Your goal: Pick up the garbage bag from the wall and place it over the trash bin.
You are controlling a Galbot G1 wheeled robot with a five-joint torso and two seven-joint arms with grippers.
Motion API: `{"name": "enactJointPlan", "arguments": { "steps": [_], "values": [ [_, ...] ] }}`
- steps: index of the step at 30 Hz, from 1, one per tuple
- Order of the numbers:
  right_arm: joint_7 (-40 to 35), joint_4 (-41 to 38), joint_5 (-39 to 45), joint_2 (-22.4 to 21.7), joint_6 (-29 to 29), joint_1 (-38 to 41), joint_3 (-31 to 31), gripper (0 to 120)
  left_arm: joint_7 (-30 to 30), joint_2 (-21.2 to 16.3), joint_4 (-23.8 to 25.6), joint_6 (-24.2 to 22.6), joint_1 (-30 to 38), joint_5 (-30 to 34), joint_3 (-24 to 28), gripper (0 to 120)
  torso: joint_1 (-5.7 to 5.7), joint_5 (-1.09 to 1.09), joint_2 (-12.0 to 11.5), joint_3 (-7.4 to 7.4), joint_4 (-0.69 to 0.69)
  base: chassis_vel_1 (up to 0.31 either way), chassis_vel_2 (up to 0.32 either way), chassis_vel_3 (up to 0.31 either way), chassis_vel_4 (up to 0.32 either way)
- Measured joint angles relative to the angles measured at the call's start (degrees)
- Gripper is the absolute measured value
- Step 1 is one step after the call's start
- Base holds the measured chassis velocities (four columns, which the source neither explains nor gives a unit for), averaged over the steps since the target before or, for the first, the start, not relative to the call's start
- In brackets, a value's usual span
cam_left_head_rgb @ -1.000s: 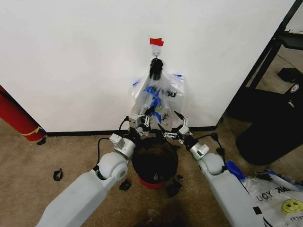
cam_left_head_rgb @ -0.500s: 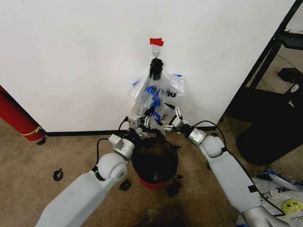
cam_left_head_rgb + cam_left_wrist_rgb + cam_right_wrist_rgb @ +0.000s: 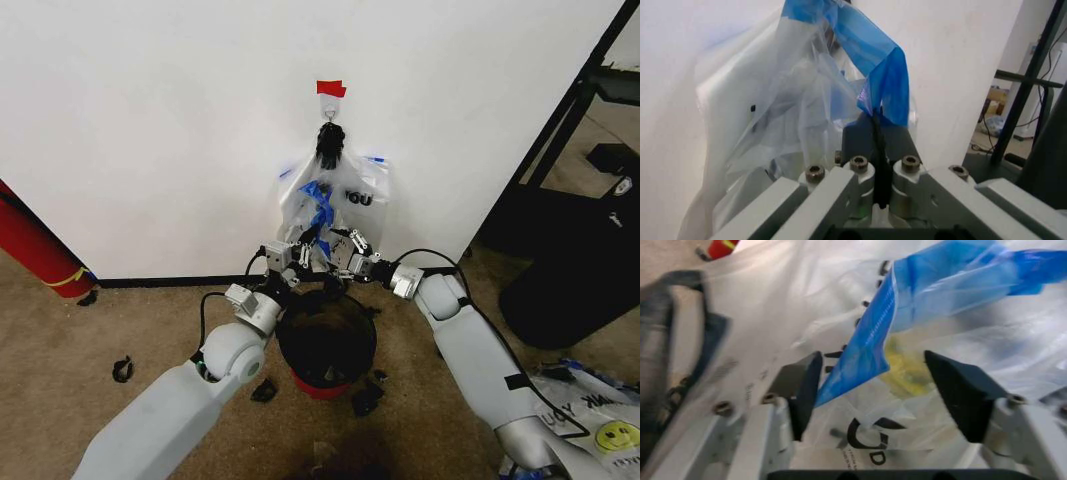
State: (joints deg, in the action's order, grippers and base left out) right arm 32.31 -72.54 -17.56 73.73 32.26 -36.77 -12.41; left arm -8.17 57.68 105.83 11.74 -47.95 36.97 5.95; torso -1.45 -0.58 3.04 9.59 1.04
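Bag [image 3: 335, 205] lower end hidden behind both grippers, head view. Left gripper [image 3: 292, 252] and right gripper [image 3: 340, 248] tips too small and tangled in plastic there to read. Bin [image 3: 325, 345] far rim partly covered by grippers. Left wrist view: bag [image 3: 807, 100] top cut by edge. Right wrist view: bag [image 3: 920, 315] blurred, runs past edges.

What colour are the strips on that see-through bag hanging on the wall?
Bright blue, on the garbage bag; the left wrist view shows it best.

Beige carpet [image 3: 120, 320], black shelf frame [image 3: 570, 110], red cylinder [image 3: 35, 245].
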Motion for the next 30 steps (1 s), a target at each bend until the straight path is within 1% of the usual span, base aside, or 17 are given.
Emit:
{"name": "enactJointPlan", "arguments": {
  "steps": [1,3,4,6,8,9,10,11,15,17,21,22,23,24,25,26,30],
  "values": [
    [0.0,0.0,0.0,0.0,0.0,0.0,0.0,59,0.0,0.0,0.0,0.0,0.0,0.0,0.0,0,0.0,0.0,0.0,0.0,0.0,0.0,0.0,0.0,0.0],
    [-1.32,0.23,2.12,-0.07,-0.72,-0.17,0.41,47,0.04,0.13,-0.16,0.03,0.0,-0.05,0.0,0,0.0,0.0,0.0,0.0,0.0,0.0,0.0,0.0,0.0],
    [-1.62,0.31,2.52,-0.07,-0.88,-0.22,0.51,46,0.04,0.16,-0.2,0.03,0.0,-0.06,0.01,0,0.0,0.0,0.0,0.0,0.0,0.0,0.0,0.0,0.0],
    [-2.32,0.6,3.2,0.05,-1.25,-0.3,0.64,35,0.05,0.23,-0.26,0.03,0.01,-0.11,0.16,0,0.0,0.0,0.0,0.0,0.0,0.0,0.0,0.0,0.0],
    [-2.95,0.79,3.48,0.18,-1.71,-0.38,0.64,29,0.07,0.28,-0.27,0.03,0.01,-0.19,0.26,0,0.0,0.01,0.0,0.0,0.0,0.0,0.0,0.0,0.0],
    [-2.95,0.79,3.48,0.18,-1.71,-0.38,0.64,29,0.07,0.28,-0.27,0.03,0.01,-0.19,0.26,0,0.0,0.01,0.0,0.0,0.0,0.0,0.0,0.0,0.0],
    [-3.56,0.84,3.96,0.18,-2.28,-0.55,0.66,22,0.07,0.29,-0.27,0.03,0.01,-0.24,0.28,0,0.0,0.01,0.0,0.0,0.0,0.0,0.0,0.0,0.0],
    [-3.87,0.86,4.33,0.14,-2.63,-0.67,0.67,20,0.07,0.29,-0.27,0.04,0.01,-0.26,0.28,0,0.0,0.01,0.0,0.0,0.0,0.0,0.0,0.0,0.0],
    [-6.96,0.59,8.15,-0.84,-4.87,-1.91,0.99,2,0.07,0.28,-0.13,0.04,-0.27,-0.36,0.02,0,0.0,0.0,0.0,0.0,0.0,0.0,0.0,0.0,0.0],
    [-7.49,0.39,8.63,-0.99,-5.09,-2.15,1.08,1,0.07,0.28,-0.06,0.04,-0.36,-0.38,-0.07,0,0.0,0.01,0.0,0.0,0.0,0.0,0.0,0.0,0.0],
    [-13.98,-6.07,21.42,-3.37,-7.56,-7.32,2.36,0,0.08,0.81,1.16,0.07,-1.89,-0.63,-1.81,0,0.0,0.01,0.0,0.0,0.0,0.0,0.0,0.0,0.0],
    [-14.47,-7.02,22.74,-3.57,-7.79,-8.02,2.41,0,0.09,0.95,1.38,0.08,-2.17,-0.71,-2.11,0,0.0,0.01,0.0,0.0,-0.01,0.0,0.0,0.0,0.0],
    [-16.01,-10.43,26.75,-4.24,-8.6,-10.53,2.47,0,0.09,1.32,2.02,0.1,-2.96,-1.0,-2.96,0,0.0,0.02,0.0,0.0,-0.01,0.0,0.0,0.0,0.0],
    [-16.01,-10.43,26.75,-4.24,-8.6,-10.53,2.47,0,0.09,1.32,2.02,0.1,-2.96,-1.0,-2.96,0,0.0,0.02,0.0,0.0,-0.01,0.0,0.0,0.0,0.0],
    [-18.57,-17.19,32.36,-5.35,-9.8,-15.91,2.03,0,0.1,2.12,3.52,0.12,-4.73,-1.51,-4.74,0,0.0,0.01,0.0,-0.01,0.01,0.0,0.0,0.0,0.0],
    [-20.16,-21.69,34.81,-5.96,-10.16,-19.59,1.33,0,0.08,2.66,4.78,0.12,-6.31,-1.72,-6.06,0,0.0,0.02,0.0,0.0,0.02,0.0,0.0,0.0,0.0],
    [-22.6,-32.78,37.88,-6.93,-9.33,-30.1,-1.41,0,-0.09,4.06,8.04,0.12,-11.64,-2.32,-9.9,0,0.01,0.01,0.02,-0.02,0.0,0.0,0.0,0.0,0.0]
  ]
}}
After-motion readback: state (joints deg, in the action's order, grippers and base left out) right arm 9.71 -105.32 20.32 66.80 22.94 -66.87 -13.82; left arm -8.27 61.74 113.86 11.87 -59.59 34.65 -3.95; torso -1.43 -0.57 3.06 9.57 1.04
